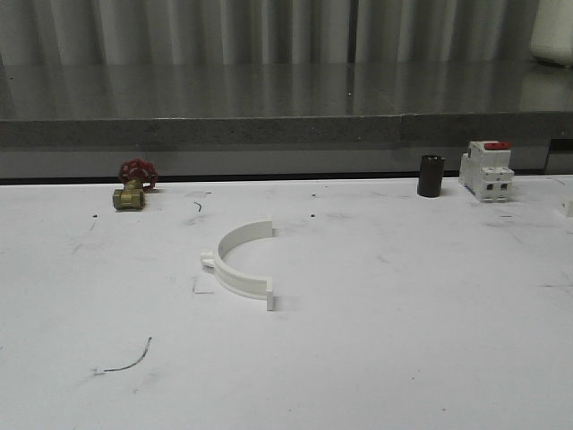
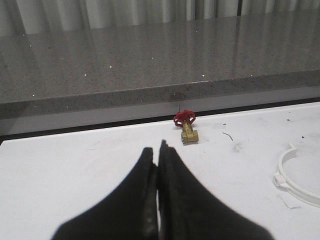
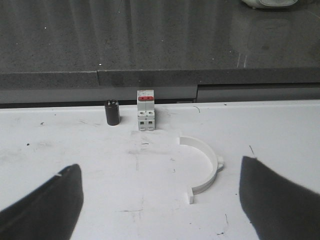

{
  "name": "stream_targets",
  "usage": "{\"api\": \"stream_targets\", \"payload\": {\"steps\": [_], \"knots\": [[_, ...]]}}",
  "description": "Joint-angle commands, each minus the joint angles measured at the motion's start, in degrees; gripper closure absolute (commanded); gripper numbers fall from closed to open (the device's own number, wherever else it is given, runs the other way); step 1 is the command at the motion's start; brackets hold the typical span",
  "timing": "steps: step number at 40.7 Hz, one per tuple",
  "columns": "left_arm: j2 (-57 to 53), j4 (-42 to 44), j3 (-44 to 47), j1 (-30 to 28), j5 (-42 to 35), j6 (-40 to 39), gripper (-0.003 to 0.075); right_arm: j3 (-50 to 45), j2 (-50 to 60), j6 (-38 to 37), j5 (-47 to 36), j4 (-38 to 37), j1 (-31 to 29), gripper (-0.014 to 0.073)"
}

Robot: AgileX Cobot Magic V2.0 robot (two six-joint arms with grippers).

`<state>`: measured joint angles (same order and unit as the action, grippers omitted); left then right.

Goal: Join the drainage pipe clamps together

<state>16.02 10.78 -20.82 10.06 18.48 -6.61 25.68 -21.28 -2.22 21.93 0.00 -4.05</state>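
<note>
1. Left gripper [image 2: 159,165]: black fingers pressed together with nothing between them, held over bare white worktop [image 1: 403,358] in the left wrist view.
2. Right gripper [image 3: 160,197]: two dark fingers [image 3: 47,205] spread wide apart and empty, above the worktop in the right wrist view.
3. Dark curved mark [image 1: 130,361]: thin line on the worktop surface, near front left in the front view.
4. Drainage pipe clamp [image 1: 240,265]: one white plastic half-ring lying on the worktop near its centre, standing on its edge, open side toward the right, flat tab at each end, small lug on the outer curve at left. Untouched by either gripper. In the right wrist view it lies between the spread fingers, beyond their tips [image 3: 205,167]; in the left wrist view it lies at the edge of the frame [image 2: 295,175].
5. Brass valve [image 1: 132,190]: red handwheel, far left of the worktop, well apart from the clamp.
6. Black cylinder [image 1: 431,176]: upright, far right, just beside item 7.
7. Circuit breaker [image 1: 486,170]: white block, red switch on top, far right.
8. Grey stone ledge [image 1: 269,107]: runs behind the worktop's far edge.
</note>
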Motion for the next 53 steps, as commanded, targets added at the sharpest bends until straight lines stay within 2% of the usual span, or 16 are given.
{"api": "stream_targets", "payload": {"steps": [1, 28, 33, 37, 47, 53], "knots": [[0.3, 0.3, -1.6, 0.0, -4.5, 0.2, 0.0741, 1.9, -0.7, 0.3, -4.0, -0.4, 0.0, -0.0057], [0.3, 0.3, -1.6, 0.0, -4.5, 0.2, 0.0741, 2.9, -2.5, 0.3, -8.0, 0.0, 0.0, -0.0046], [0.3, 0.3, -1.6, 0.0, -4.5, 0.2, 0.0741, 8.0, -10.4, 0.3, -4.8, 0.0, 0.0, 0.0011], [0.3, 0.3, -1.6, 0.0, -4.5, 0.2, 0.0741, 15.2, -19.3, 0.3, 0.8, 0.0, 0.0, 0.0046], [0.3, 0.3, -1.6, 0.0, -4.5, 0.2, 0.0741, 31.4, -40.8, 0.3, 13.4, -1.2, -0.4, 0.0046], [0.3, 0.3, -1.6, 0.0, -4.5, 0.2, 0.0741, 39.6, -52.2, 0.3, 19.5, -1.3, -4.5, 0.0046]]}}
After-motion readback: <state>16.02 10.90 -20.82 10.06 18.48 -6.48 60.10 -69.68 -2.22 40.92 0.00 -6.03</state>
